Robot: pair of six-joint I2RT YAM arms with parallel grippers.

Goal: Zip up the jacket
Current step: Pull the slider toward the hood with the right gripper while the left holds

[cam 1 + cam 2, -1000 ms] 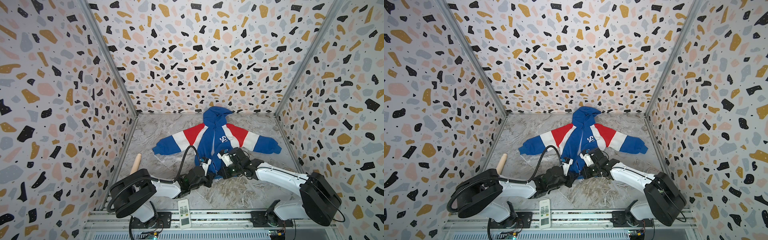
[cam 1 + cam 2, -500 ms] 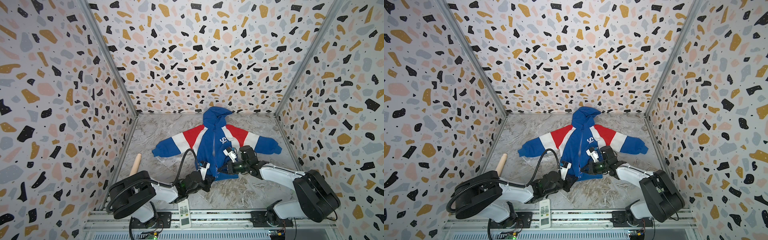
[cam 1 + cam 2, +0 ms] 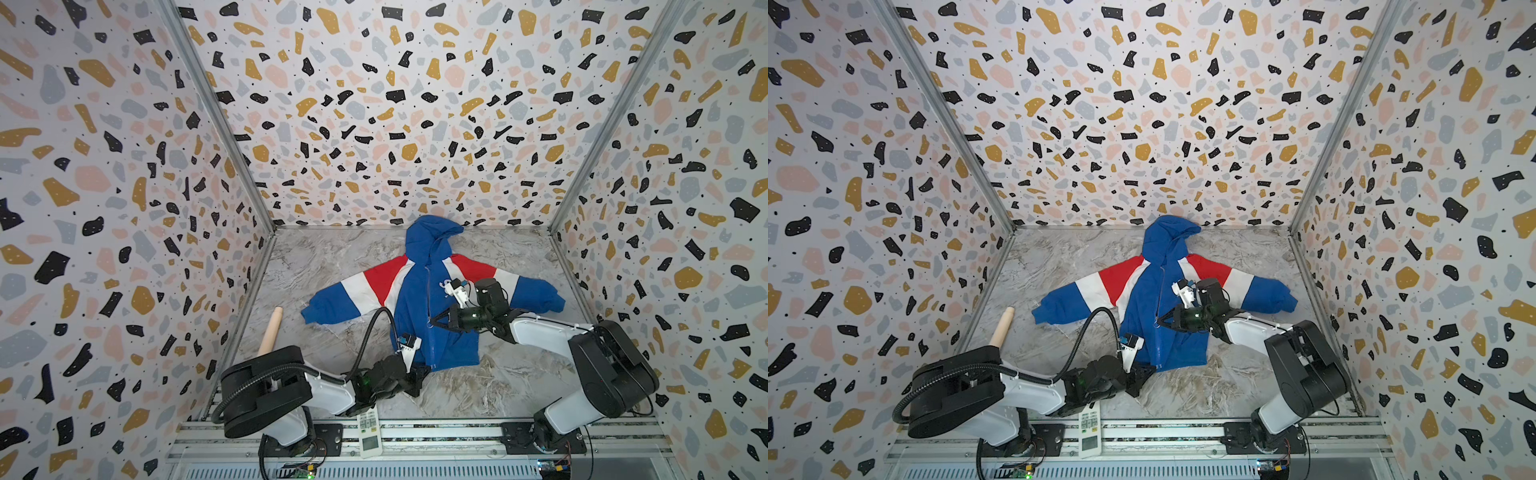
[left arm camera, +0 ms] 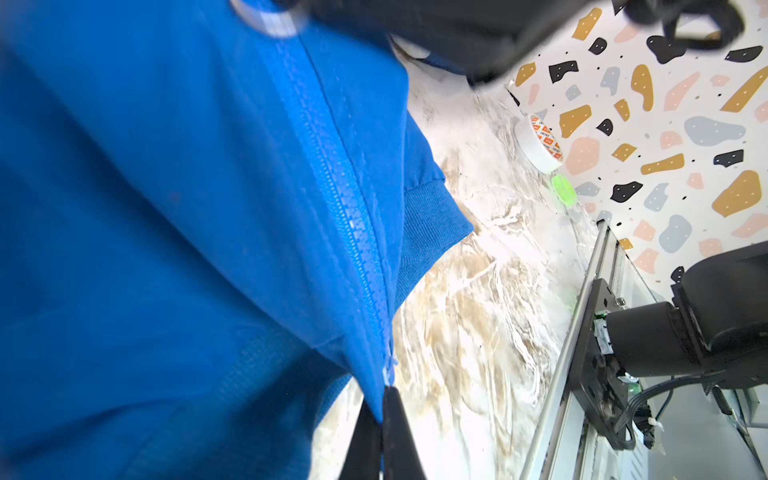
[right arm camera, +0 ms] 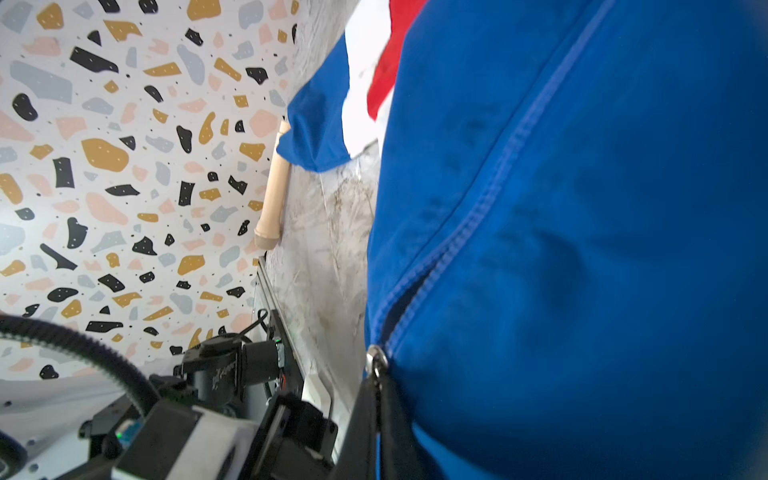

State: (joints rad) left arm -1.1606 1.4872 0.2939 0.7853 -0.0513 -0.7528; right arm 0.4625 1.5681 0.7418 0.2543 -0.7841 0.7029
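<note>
jacket point(image 3: 419, 299) flat on the counter point(image 3: 332, 257), held at two points on its zipper point(image 4: 345, 208)
hood point(image 3: 430, 237) lies toward the back wall point(image 3: 395, 124), so the zipper runs straight away from the arms. left pincer point(image 4: 380, 403) is closed on the hem end; right pincer point(image 5: 376, 376), partway up, grips the zipper pull point(image 5: 376, 358), whose remaining travel looks hoodward.

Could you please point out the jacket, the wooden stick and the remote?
jacket point(image 3: 411, 299): a top view, blue front panel
wooden stick point(image 3: 272, 330): a top view, mid-shaft
remote point(image 3: 370, 433): a top view, middle of face
</note>
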